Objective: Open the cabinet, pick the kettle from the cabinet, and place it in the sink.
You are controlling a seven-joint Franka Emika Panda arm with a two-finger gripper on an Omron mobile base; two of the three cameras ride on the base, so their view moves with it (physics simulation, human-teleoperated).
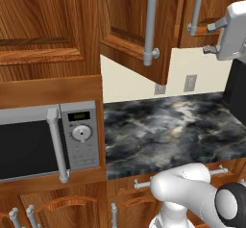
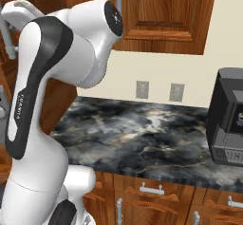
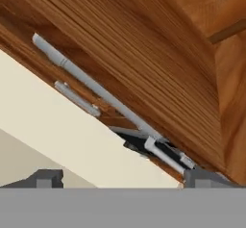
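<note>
The claw stands wide open with nothing between its 2 dark tips, which rise at the bottom of the hand view with about half the width of the picture between them. Beyond them, in that rolled view, a long silver bar handle runs diagonally from upper left to lower right across the reddish-brown door of the cabinet. A shorter length of bar lies just beside it, probably the neighbouring door's handle. The near end of the long bar sits close to the right-hand tip, so the handle lies ahead and off toward that tip, not centred in the gap.

From the left base view, the hand is raised at the right edge, near the lower ends of the vertical handles. One door with its own bar already stands ajar, swung out over the countertop.

The handle's long axis is upright in the room. By my reading, the claw has to centre the bar between its tips, jaws across that axis, before closing. The kettle is hidden; I cannot tell where it sits.
</note>
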